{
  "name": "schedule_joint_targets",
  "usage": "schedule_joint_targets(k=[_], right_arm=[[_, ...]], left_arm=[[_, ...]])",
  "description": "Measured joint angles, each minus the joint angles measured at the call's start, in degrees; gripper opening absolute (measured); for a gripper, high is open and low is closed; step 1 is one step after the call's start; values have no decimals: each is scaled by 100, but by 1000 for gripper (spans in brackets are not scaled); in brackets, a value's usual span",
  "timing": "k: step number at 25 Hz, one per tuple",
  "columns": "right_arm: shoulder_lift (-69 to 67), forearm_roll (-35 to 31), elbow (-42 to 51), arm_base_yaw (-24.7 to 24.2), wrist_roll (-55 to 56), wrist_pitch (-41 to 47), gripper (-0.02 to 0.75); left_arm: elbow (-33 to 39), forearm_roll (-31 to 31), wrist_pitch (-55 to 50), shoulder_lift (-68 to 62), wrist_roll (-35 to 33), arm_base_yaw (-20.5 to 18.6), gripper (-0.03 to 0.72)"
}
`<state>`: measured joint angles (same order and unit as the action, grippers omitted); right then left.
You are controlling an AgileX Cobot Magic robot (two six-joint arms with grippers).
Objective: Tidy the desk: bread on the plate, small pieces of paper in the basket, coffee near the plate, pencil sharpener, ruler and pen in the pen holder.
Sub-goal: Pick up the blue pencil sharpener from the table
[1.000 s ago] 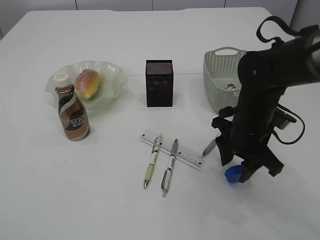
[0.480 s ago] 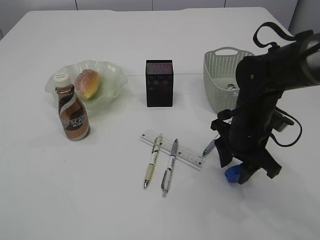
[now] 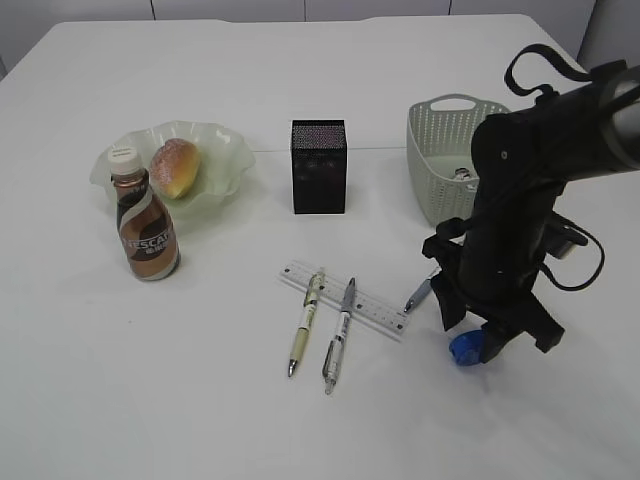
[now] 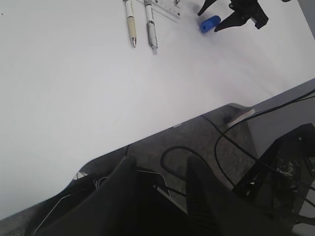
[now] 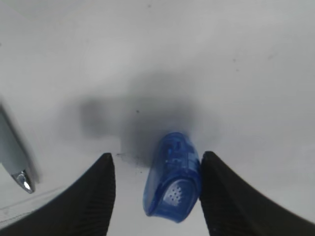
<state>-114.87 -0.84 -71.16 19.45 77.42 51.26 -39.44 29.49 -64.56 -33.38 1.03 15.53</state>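
Note:
A blue pencil sharpener point(image 3: 464, 348) point(image 5: 173, 178) lies on the table between the open fingers of my right gripper point(image 5: 156, 169) point(image 3: 490, 342); it touches the right finger and a gap remains at the left finger. It also shows in the left wrist view point(image 4: 210, 23). A clear ruler point(image 3: 345, 298) lies under two pens point(image 3: 306, 323) point(image 3: 338, 334); a third pen point(image 3: 420, 292) lies by the right arm. The black pen holder point(image 3: 319, 166) stands mid-table. Bread point(image 3: 176, 166) sits on the green plate point(image 3: 222, 150), the coffee bottle point(image 3: 144, 225) in front of it. My left gripper point(image 4: 160, 184) is open, off the table's near edge.
A white basket point(image 3: 437, 150) stands at the back right, behind the right arm, with something small inside. Cables and dark floor point(image 4: 236, 157) lie beyond the table's near edge in the left wrist view.
The right arm has shifted slightly left and settled lower around the sharpener. Nothing else has moved.

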Motion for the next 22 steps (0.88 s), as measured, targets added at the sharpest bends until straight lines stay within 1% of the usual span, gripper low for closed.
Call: schedule_joint_targets(k=[11, 18, 22], right_arm=[[0, 13, 0, 0, 9, -74, 428], [0, -11, 0, 0, 9, 267, 428], [0, -11, 0, 0, 9, 266, 428]], left_arm=[[0, 0, -9, 0, 0, 0, 247], [0, 0, -9, 0, 0, 0, 247], [0, 0, -9, 0, 0, 0, 247]])
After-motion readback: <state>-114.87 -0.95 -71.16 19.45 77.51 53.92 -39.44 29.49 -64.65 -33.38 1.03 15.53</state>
